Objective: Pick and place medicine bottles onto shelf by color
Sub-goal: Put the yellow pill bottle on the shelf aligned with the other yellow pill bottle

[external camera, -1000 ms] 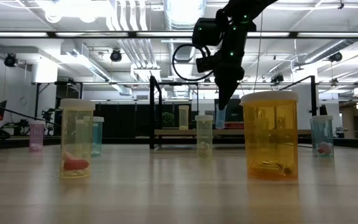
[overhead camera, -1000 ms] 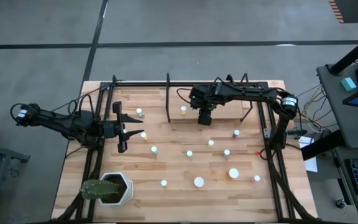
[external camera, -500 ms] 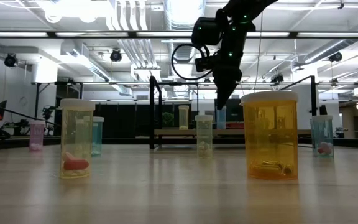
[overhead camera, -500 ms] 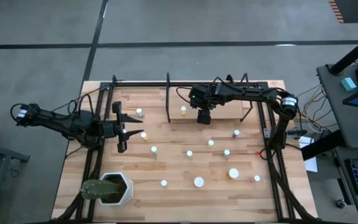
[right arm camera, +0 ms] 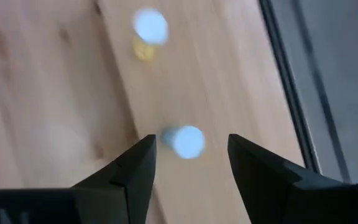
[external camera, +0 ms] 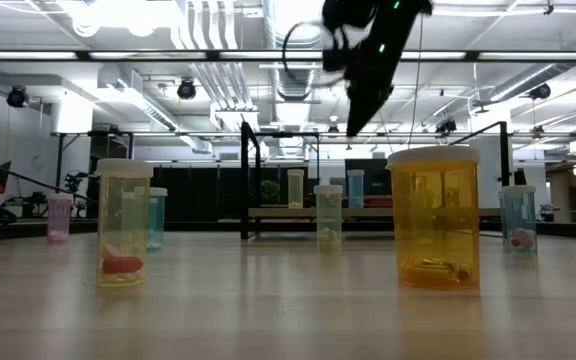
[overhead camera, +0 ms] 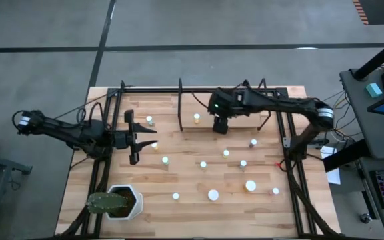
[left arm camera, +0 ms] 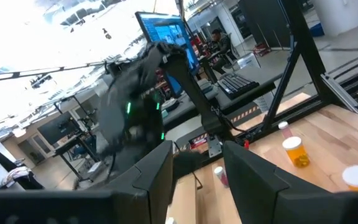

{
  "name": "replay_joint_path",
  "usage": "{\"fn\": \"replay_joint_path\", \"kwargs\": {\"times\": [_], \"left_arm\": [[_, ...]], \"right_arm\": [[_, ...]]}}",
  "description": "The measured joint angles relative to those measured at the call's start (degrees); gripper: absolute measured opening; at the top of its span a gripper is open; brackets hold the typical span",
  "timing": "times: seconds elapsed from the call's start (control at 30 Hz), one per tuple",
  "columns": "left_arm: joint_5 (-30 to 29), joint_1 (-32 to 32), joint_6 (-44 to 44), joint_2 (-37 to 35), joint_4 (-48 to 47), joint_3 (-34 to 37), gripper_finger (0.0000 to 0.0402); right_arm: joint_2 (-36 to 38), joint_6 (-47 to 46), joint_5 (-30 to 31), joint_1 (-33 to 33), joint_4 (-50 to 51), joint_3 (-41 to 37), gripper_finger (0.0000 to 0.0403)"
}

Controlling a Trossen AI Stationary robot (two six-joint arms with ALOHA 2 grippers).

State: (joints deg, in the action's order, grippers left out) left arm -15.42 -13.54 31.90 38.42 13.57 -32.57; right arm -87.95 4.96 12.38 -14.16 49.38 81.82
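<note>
My right gripper hangs open over the light-wood shelf at the table's far edge. In the right wrist view a teal bottle with a pale cap stands upright on the shelf, below the gap between the open fingers and apart from them. A yellowish bottle stands farther along the shelf. The low view shows the gripper well above the teal bottle. My left gripper is open and empty over the table's left part.
Several bottles stand loose on the tabletop, among them a wide orange one, a yellowish one and white-topped ones. A white hexagonal plant pot stands at the near left. Black bars edge the shelf.
My right gripper has set the teal bottle down on the shelf, let go of it and gone up; the bottle stays standing upright. My left gripper has shifted a little toward the table's right.
</note>
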Motion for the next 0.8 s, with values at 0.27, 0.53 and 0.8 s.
{"fn": "replay_joint_path", "kwargs": {"times": [0.27,0.53,0.8], "left_arm": [[0.0,0.0,-1.2,6.9,6.6,-0.3,0.0128],[0.0,0.0,-14.8,13.0,11.3,-1.1,0.0128],[0.0,0.5,-39.6,14.1,-14.0,-10.0,0.0128]], "right_arm": [[17.0,-1.9,-0.9,10.0,-24.9,-20.7,0.0159],[30.1,3.2,-0.8,12.6,-59.8,-43.5,0.0133],[38.1,8.5,-0.8,12.6,-71.8,-52.4,0.0114]]}}
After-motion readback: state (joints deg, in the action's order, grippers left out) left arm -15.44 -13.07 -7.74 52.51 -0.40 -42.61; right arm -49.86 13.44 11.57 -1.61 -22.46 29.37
